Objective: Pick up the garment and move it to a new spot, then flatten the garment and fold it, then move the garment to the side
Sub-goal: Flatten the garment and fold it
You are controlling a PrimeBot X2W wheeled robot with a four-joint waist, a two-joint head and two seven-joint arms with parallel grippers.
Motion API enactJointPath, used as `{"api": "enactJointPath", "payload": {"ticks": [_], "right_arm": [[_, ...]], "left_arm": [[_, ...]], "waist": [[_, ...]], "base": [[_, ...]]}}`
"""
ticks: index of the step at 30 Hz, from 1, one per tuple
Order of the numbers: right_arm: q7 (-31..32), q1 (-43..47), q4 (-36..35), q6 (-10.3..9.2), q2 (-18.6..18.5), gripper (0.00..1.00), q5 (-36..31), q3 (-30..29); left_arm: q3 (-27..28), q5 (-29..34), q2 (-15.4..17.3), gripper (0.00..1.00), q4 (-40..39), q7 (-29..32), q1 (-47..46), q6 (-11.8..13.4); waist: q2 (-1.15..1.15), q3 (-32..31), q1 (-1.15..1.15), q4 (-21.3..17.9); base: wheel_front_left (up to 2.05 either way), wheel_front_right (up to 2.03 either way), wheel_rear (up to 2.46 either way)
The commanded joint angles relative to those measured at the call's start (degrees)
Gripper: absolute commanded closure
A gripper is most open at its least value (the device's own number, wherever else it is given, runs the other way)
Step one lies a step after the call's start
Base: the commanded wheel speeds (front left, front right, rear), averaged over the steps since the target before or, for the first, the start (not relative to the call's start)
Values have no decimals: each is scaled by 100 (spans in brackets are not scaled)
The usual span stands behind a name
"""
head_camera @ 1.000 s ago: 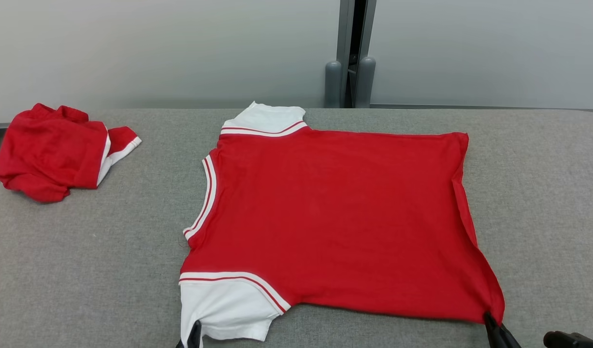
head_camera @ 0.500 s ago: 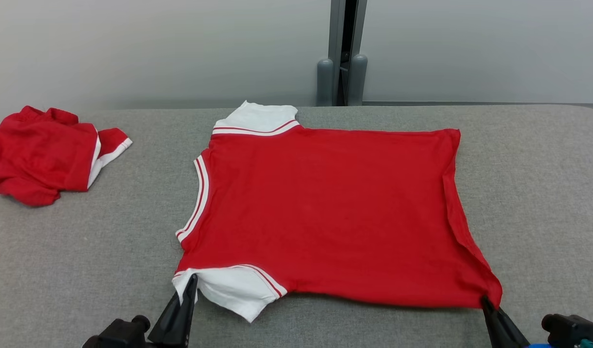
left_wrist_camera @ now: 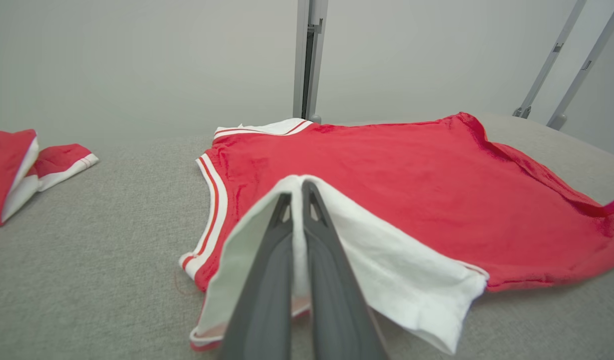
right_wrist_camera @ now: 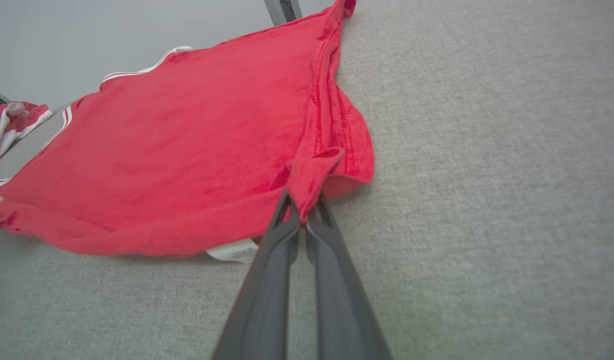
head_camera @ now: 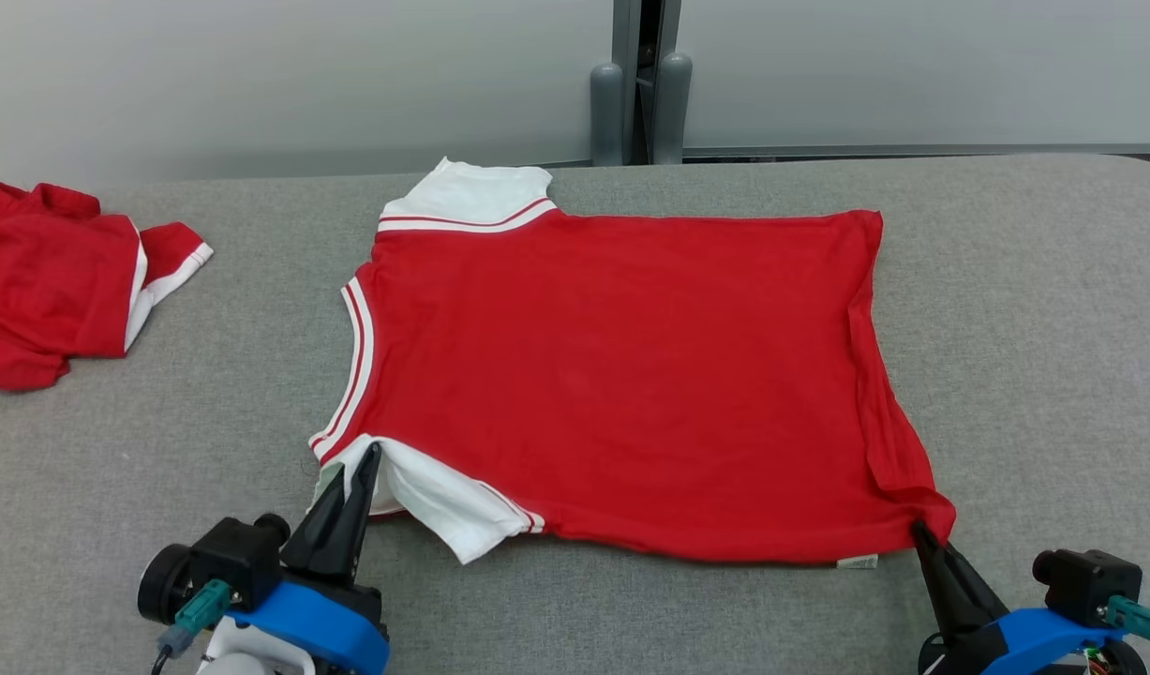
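A red shirt (head_camera: 612, 375) with white sleeves and striped trim lies spread on the grey table (head_camera: 1052, 309), collar to the left. My left gripper (head_camera: 370, 452) is shut on the near white sleeve (left_wrist_camera: 367, 260), which is lifted and folded over toward the red body. In the left wrist view the white cloth wraps over my left gripper (left_wrist_camera: 300, 186). My right gripper (head_camera: 918, 525) is shut on the shirt's near hem corner (right_wrist_camera: 312, 175), raised a little off the table. The far sleeve (head_camera: 467, 197) lies flat.
A second red and white garment (head_camera: 50, 272) lies crumpled at the table's far left. A grey wall with a vertical post (head_camera: 635, 84) runs behind the table. Bare grey table surface lies to the right of the shirt and along the near edge.
Both grippers have moved away from me across the table, carrying the near sleeve and hem corner inward. The near white sleeve now folds over the red body. The head camera has shifted.
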Motion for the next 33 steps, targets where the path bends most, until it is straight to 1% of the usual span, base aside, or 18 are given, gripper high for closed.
{"api": "enactJointPath", "payload": {"ticks": [1,15,26,27,28,29,30,31,33], "right_arm": [[15,-71,20,-2,-40,100,6,14],[286,-887,257,-2,-278,100,261,140],[293,-1542,596,-2,-395,100,337,317],[275,-1563,623,-2,-406,75,340,333],[250,-1578,639,-2,-419,7,325,354],[218,-1581,661,-2,-428,0,320,368],[171,-1586,674,-2,-445,0,293,373],[120,-1587,690,-2,-455,0,264,371],[45,-1529,723,-2,-478,0,243,353]], "left_arm": [[2,8,45,100,36,-14,-95,-22],[-145,59,251,100,708,-27,-1166,-65],[-193,38,290,100,1125,-29,-1739,-80],[-200,53,283,100,1152,-29,-1751,-81],[-208,57,270,100,1189,-29,-1757,-81],[-210,55,254,80,1220,-29,-1765,-82],[-213,59,236,11,1237,-29,-1780,-82],[-206,69,221,0,1251,-29,-1787,-83],[-199,103,195,0,1254,-29,-1759,-83]], "waist": [[0,35,-1,-17],[0,542,-1,-139],[0,806,-1,-143],[0,811,-1,-138],[0,812,-1,-132],[0,812,-1,-126],[0,809,-1,-116],[0,804,-1,-108],[0,772,-1,-85]], "base": [[0,0,0],[0,0,0],[0,0,0],[0,0,0],[0,0,0],[0,0,0],[0,0,0],[0,0,0],[0,0,0]]}}
